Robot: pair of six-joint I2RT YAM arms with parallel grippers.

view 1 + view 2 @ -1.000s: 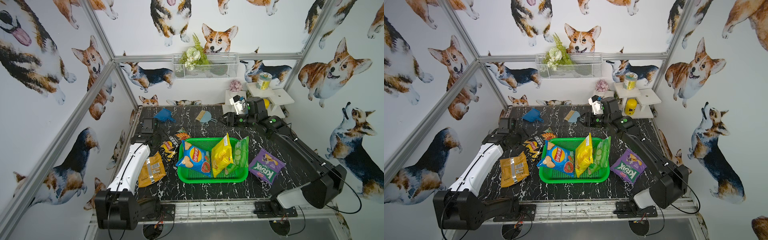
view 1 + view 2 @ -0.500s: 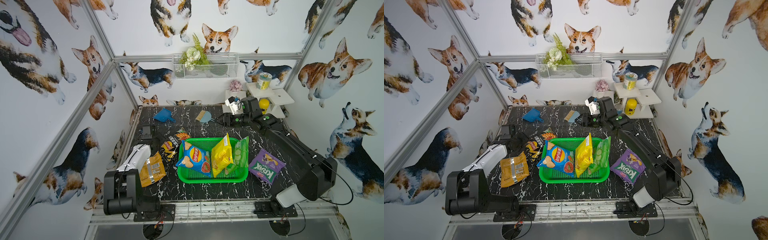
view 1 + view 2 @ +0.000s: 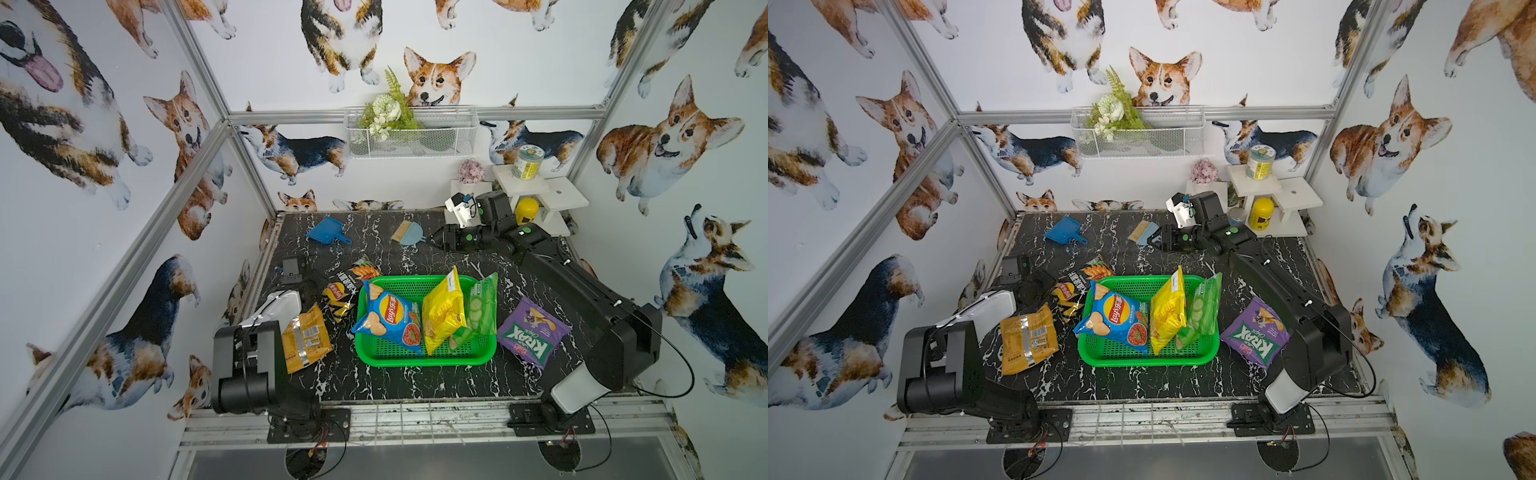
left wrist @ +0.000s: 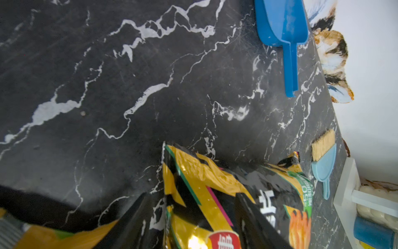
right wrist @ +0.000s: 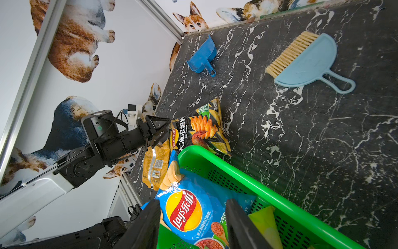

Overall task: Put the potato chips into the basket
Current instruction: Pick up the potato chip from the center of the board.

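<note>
While the left gripper [image 5: 167,127] gapes astride the black-and-yellow bag's [image 5: 202,131] edge, the right gripper [image 5: 192,203] hangs open over tabletop [image 3: 415,259].

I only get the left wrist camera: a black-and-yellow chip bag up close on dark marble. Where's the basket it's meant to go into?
Observer: Just outside your frame. The green basket sits right beside the black-and-yellow bag.
Operator: Is anything inside it?
Observer: Three: the blue bag, the yellow bag and the green bag, all propped up inside.
Operator: What about the other hand?
Observer: The right hand hovers open and empty at the back of the table, next to the light-blue brush.
</note>
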